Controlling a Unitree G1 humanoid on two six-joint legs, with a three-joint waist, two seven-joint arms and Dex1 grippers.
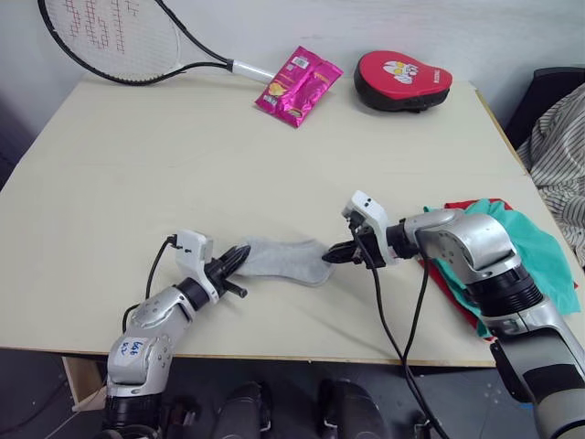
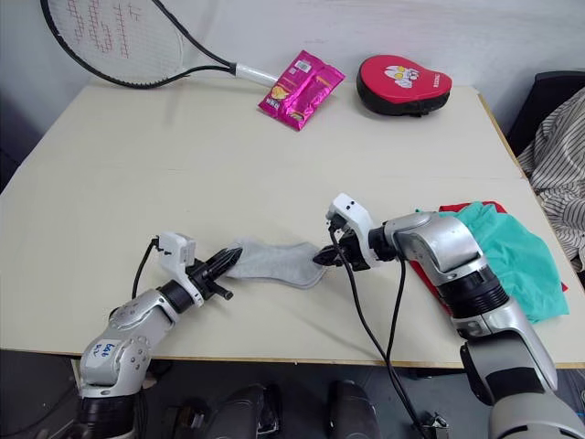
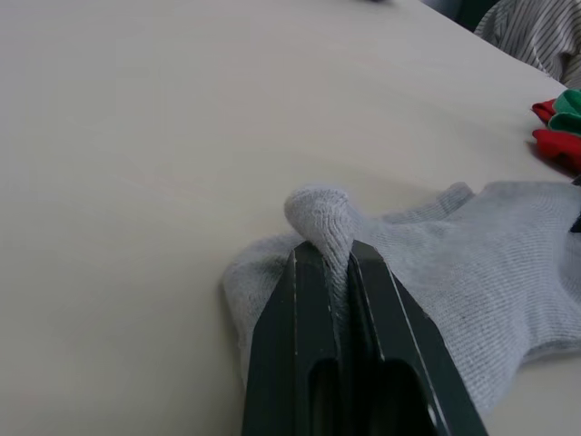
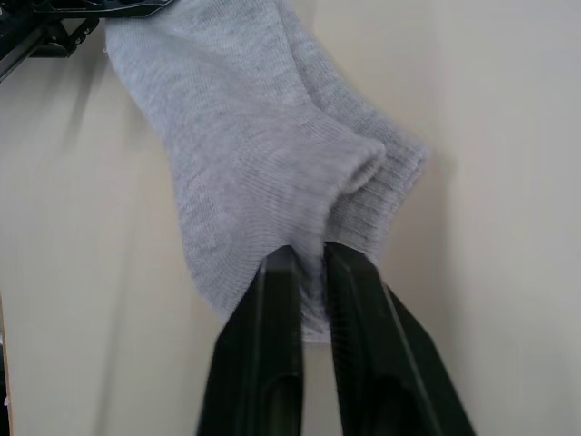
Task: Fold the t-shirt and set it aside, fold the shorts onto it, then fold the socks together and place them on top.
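table (image 1: 137, 183) of pale wood takes up most of the head views, and across its far edge lie a tennis racket (image 1: 110, 32) at upper left, a pink snack packet (image 1: 298, 84) at upper centre and a red padded mitt (image 1: 400, 80) just right of it, none of them part of the job; at the right edge of the frame, near the table's front corner, the shorts (image 2: 512, 256) lie in teal on top of the t-shirt (image 2: 428, 274), whose red edge peeks out beneath, so the two bigger garments look already stacked and set aside, though how neatly they are folded is partly hidden by the right arm; what is left is the smallest item: the socks (image 1: 279, 259) lie low in the centre of the frame, flat on the table, well apart from that pile, and the right wrist view suggests two grey layers lying one over the other; the left gripper (image 1: 233, 262) is clamped on a pinch of knit at one end, the right gripper (image 1: 336, 256) is closed on the other end, so the pair is held between both; judged from this, the fold of the socks is in hand, and carrying them onto the shorts is not yet done
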